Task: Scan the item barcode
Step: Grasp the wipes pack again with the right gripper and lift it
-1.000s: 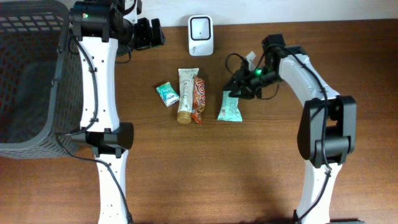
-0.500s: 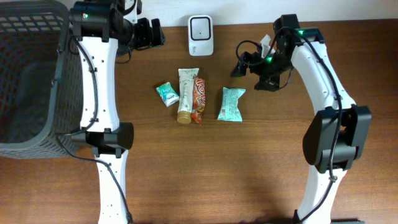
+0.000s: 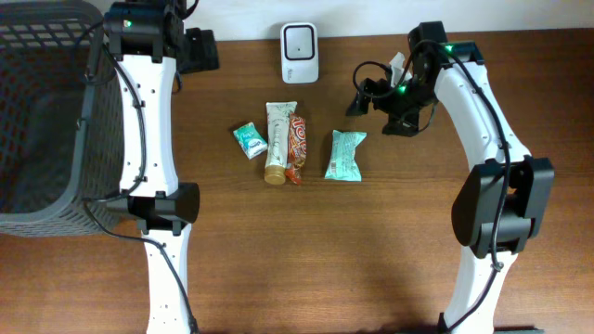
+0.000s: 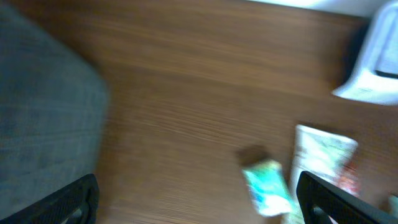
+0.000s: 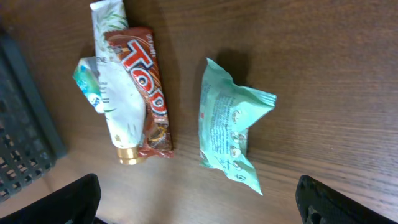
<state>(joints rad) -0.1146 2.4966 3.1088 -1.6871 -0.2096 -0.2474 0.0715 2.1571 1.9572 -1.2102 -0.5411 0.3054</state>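
The brown wooden surface (image 3: 371, 260) fills most of the overhead frame, with a dark mesh basket (image 3: 37, 111) at its left edge. The left tool (image 3: 206, 51) sits in the upper left, spread wide and empty. The right tool (image 3: 360, 100) hangs right of centre, also spread with nothing between its fingers. A white barcode scanner (image 3: 299, 53) stands at top centre. Below it a cream tube (image 3: 277, 141) with a gold cap lies lengthwise. The mint-green snack pouch (image 3: 344, 154) lies alone just right of the centre cluster, below the right tool, and looks like the likeliest item to pick. For a good pick, the tool should probably come straight down and close across the pouch's narrow width near the middle. That avoids the crimped ends, so the soft pack does not fold or swing, and the printed face can then be turned squarely to the scanner window. The pouch is puffy and slightly crumpled, with small print on its upper face; no barcode can be made out. A red-brown chocolate bar (image 3: 295, 148) touches the tube's right side, and a small green sachet (image 3: 250, 140) lies by the tube's left.
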